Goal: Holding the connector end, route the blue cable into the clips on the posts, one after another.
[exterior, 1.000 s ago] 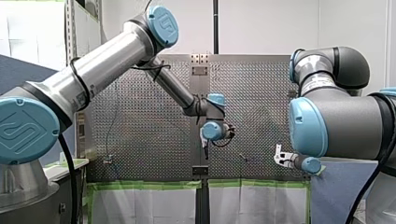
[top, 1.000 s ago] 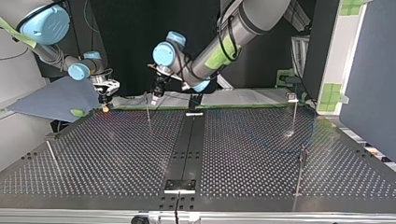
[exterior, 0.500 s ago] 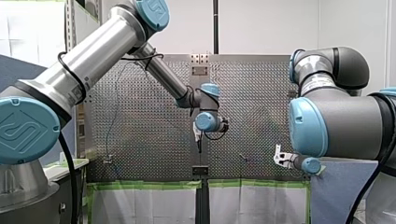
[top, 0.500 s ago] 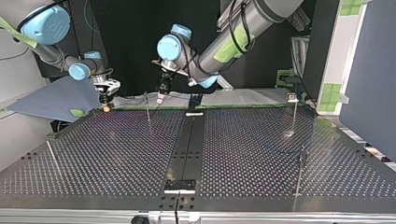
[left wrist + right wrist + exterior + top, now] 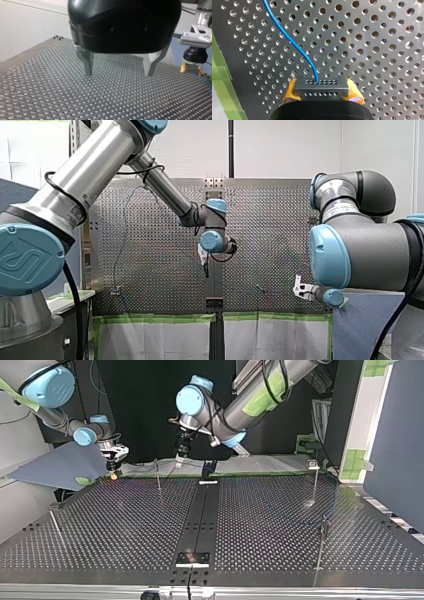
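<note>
My right gripper (image 5: 321,98) is shut with its yellow pads on the grey connector (image 5: 321,88). The blue cable (image 5: 294,42) runs from the connector away over the perforated table (image 5: 374,50). In the top view my right gripper (image 5: 114,471) hangs at the table's far left corner. My left gripper (image 5: 118,73) is open, its metal fingers (image 5: 86,62) wide apart with nothing between them, a little above the table. In the top view it (image 5: 179,462) hangs near the far edge, beside a thin post (image 5: 158,474). The left wrist view shows the connector (image 5: 191,68) off to one side.
More thin posts stand at the top view's right (image 5: 316,480), near right (image 5: 322,542) and near left (image 5: 54,522). A dark rail (image 5: 200,515) runs down the table's middle. Green tape (image 5: 222,75) lines the edge beside my right gripper.
My left gripper has risen and moved toward the front view's left, which is the top view's right. My right gripper has stayed put with the connector.
</note>
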Robot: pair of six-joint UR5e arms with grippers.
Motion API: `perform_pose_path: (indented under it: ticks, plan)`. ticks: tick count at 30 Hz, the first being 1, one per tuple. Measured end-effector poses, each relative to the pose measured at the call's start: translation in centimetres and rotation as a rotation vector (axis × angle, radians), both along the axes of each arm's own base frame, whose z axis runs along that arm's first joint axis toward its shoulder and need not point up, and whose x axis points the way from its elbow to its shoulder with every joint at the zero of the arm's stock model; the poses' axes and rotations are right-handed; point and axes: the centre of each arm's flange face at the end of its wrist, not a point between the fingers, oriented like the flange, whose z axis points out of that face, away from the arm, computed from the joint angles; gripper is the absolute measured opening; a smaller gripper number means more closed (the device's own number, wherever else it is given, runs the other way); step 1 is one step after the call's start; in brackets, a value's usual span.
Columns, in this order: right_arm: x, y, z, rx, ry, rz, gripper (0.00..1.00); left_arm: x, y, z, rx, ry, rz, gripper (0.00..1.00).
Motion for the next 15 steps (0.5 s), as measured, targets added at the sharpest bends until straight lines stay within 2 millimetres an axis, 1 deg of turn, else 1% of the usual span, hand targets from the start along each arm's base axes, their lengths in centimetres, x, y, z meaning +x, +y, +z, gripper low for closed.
perform_pose_path:
  ticks: [5, 15]
  plan:
    - [-0.1, 0.0, 0.0, 0.001, 0.003, -0.004, 0.0, -1.0, 1.2, 1.5, -0.044, -0.017, 0.006, 0.99]
    - [-0.1, 0.0, 0.0, 0.0, 0.012, -0.001, 0.0, -3.4, 3.6, 3.5, -0.064, -0.03, 0.006, 0.99]
